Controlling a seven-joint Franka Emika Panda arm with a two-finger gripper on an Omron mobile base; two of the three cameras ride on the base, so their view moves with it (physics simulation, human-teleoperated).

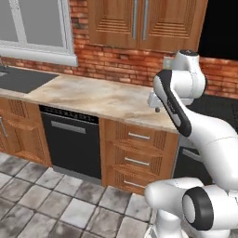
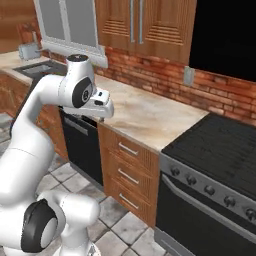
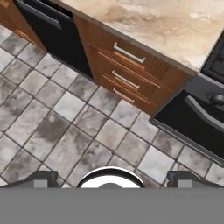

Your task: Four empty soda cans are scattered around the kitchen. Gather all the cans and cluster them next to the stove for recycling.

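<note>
Your claw (image 3: 112,180) hangs with its jaws spread apart, gripping nothing, at the frame's bottom; the stove (image 3: 205,109) sits at right, well apart.

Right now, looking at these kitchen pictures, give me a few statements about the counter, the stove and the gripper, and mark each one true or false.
1. The stove stands directly beside the beige counter. True.
2. A red soda can sits on the counter next to the stove. False: the stretch of counter in view bears no can.
3. The gripper is open and holds nothing. True: in the hand view its finger tips stand wide apart over the tile floor.
4. The drawers under the counter are pulled open. False: all three sit shut.
5. A black dishwasher sits under the counter, left of the drawers in the left base view. True.
</note>
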